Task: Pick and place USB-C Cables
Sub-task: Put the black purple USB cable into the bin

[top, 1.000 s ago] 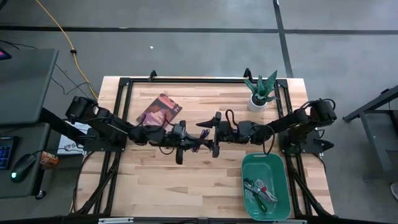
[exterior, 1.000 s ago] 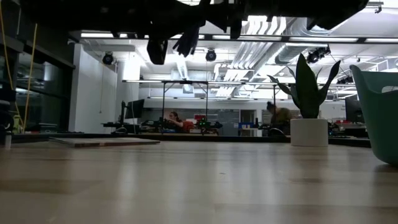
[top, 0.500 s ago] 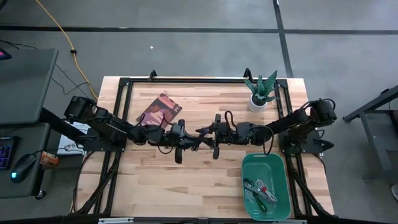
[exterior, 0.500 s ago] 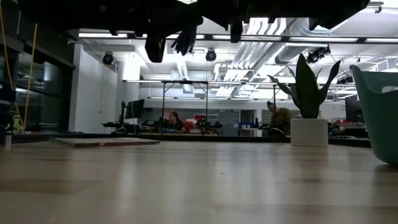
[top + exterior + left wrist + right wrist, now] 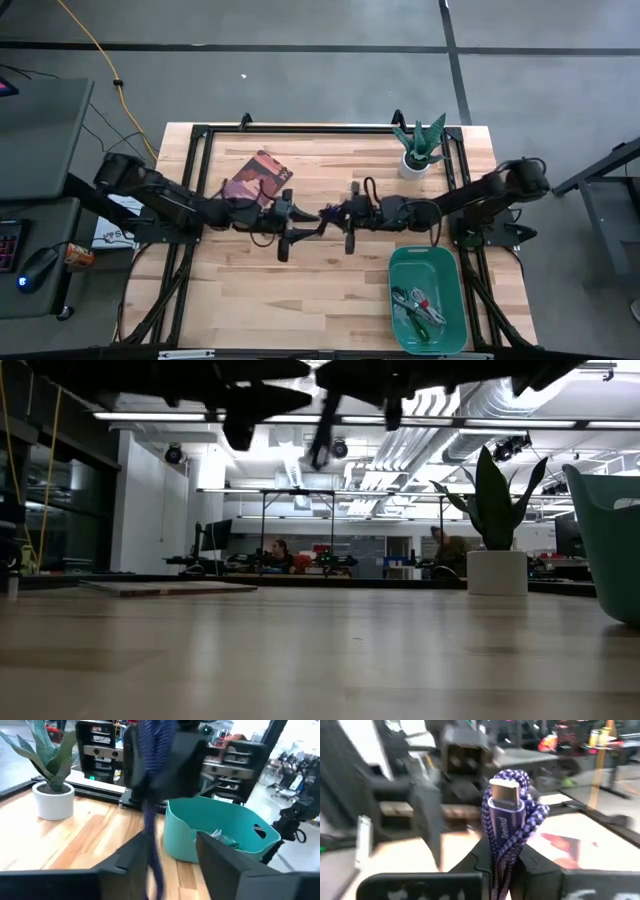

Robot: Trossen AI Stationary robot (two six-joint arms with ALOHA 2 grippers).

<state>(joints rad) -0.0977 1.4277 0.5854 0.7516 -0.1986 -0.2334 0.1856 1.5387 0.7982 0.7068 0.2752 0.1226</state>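
The right wrist view most clearly shows the right pincer (image 5: 501, 862) pinching the dark blue cable (image 5: 510, 827), braided, silver plug upward. Overhead, it hangs mid-tabletop (image 5: 300, 300), the spread left pincer (image 5: 293, 218) at its 9 o'clock.

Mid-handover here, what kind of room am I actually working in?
Most likely a robotics lab or open workshop. Beyond the wooden table the low view shows exposed ceiling ducts and strip lights, and workbenches with equipment where people sit. The right gripper holds the blue cable.
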